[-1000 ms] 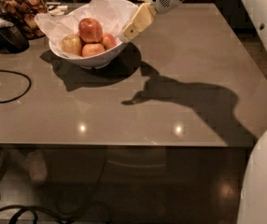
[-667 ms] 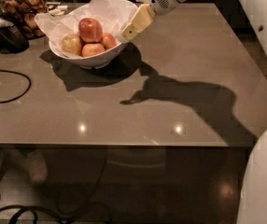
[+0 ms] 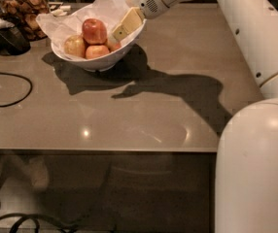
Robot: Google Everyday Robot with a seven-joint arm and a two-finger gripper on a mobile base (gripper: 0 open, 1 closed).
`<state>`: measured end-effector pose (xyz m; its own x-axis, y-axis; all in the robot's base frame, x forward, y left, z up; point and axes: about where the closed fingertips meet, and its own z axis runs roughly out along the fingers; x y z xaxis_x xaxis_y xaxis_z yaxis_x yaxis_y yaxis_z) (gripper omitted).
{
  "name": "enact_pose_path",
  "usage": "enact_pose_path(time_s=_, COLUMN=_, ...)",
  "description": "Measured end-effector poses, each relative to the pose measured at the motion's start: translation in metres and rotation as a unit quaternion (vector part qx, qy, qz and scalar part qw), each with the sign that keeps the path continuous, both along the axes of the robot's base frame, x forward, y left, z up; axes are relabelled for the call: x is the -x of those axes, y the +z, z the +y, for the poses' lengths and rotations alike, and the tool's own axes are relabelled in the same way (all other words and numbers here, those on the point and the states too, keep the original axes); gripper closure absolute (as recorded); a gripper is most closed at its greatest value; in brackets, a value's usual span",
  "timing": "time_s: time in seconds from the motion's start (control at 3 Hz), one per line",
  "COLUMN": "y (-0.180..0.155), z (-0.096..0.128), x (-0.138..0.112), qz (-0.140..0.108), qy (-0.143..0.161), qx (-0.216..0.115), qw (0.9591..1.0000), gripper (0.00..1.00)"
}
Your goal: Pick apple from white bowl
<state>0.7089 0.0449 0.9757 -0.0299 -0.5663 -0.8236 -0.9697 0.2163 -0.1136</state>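
- Deep red, round glossy apple [image 3: 94,31]: topmost on the pile inside the large glossy white bowl [image 3: 100,63]; exposed, so likely the easiest to take.
- Cream robot gripper [image 3: 120,31]: angled down across the bowl's rim, just beside the apple; open.

Setting: likely an office kitchenette
Evidence: grey countertop [image 3: 178,110], snack jar [image 3: 25,11], white bowl [image 3: 100,62], loose cable [image 3: 26,89]
Robot: gripper [image 3: 123,27] at the bowl's rim

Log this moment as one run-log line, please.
gripper: at white bowl rim, beside apple | apple: in bowl, not yet lifted
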Motion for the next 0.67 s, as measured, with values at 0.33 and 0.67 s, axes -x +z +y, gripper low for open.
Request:
enact_pose_path(time_s=0.33, y=-0.006, z=0.016, x=-0.013, qz=0.011, qy=0.009, qx=-0.001, qw=0.9999, gripper=0.0)
enact_pose_path(time_s=0.67, y=-0.007, z=0.028, x=-0.021, qz=0.018, qy=0.017, qx=-0.001, qw=0.9997, gripper=0.01)
